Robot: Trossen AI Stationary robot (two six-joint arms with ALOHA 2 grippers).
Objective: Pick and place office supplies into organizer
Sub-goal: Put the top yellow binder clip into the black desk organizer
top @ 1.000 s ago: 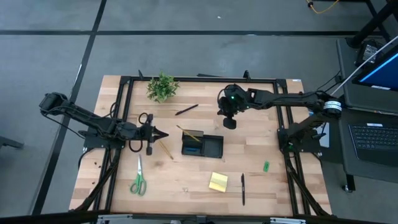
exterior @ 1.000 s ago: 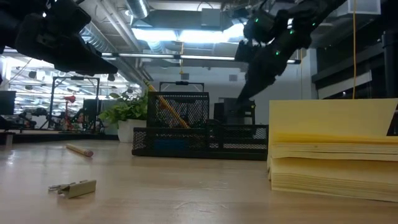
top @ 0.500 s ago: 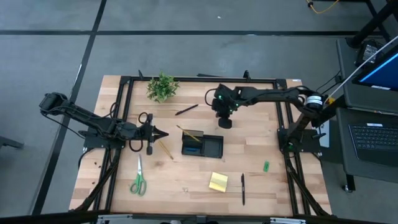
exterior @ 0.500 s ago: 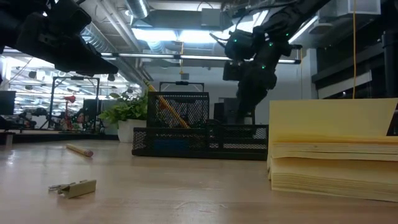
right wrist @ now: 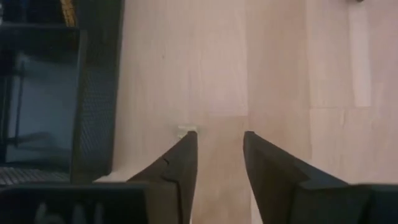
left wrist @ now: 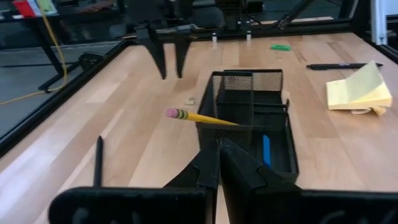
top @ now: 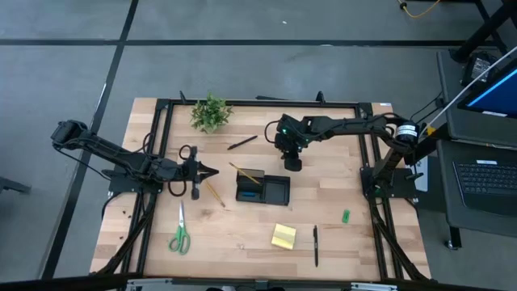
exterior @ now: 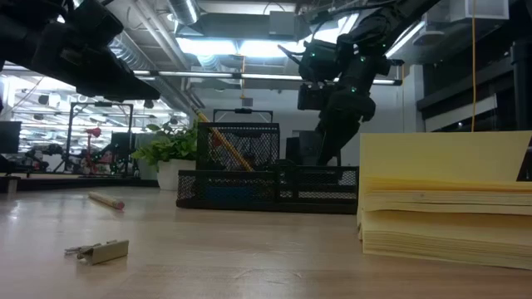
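Note:
The black mesh organizer [top: 263, 189] stands mid-table; a pencil [left wrist: 199, 117] leans out of its taller section and a small blue block [left wrist: 266, 149] lies inside. My right gripper [right wrist: 219, 146] hangs open, pointing steeply down at bare wood just beyond the organizer's far side [top: 292, 165], with nothing between its fingers. A tiny pale piece [right wrist: 186, 130] lies on the wood beside one fingertip. My left gripper [top: 214, 174] waits shut to the organizer's left. Green-handled scissors [top: 179, 234], a yellow sticky pad [top: 283, 236], a black pen [top: 315, 245] and a green piece [top: 345, 216] lie nearer the front.
A second pencil [top: 214, 193] lies between my left gripper and the organizer, and another black pen [top: 241, 142] lies toward the far edge. A small leafy plant [top: 210, 113] stands at the far left. Black frame rails [top: 258, 103] run around the table.
My right gripper has moved down, closing on the organizer's far side, has tipped to point more steeply down, and has opened. My left arm has kept still.

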